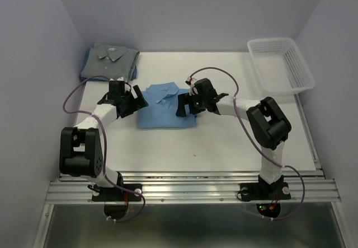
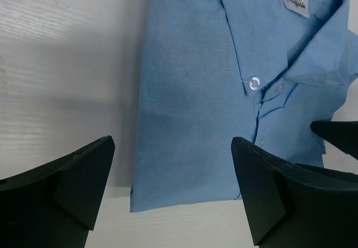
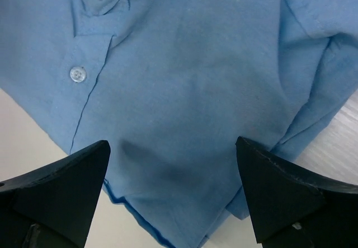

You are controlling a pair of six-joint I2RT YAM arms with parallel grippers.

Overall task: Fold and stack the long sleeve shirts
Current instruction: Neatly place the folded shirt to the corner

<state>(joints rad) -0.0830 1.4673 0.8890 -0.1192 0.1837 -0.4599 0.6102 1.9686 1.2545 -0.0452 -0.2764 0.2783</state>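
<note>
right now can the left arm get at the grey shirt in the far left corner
Probably yes. The grey shirt lies folded just beyond the left gripper, which hangs open at the left edge of the blue shirt; nothing stands between them.

Robot lab test cell.
Plain lilac walls (image 1: 190, 13) box in a white table (image 1: 224, 147); alu rail (image 1: 190, 191) along its near edge w/ left arm (image 1: 81, 153) & right arm (image 1: 268, 125) bolted on, wiring exposed, LEDs (image 1: 261, 207) lit at right arm's foot.
</note>
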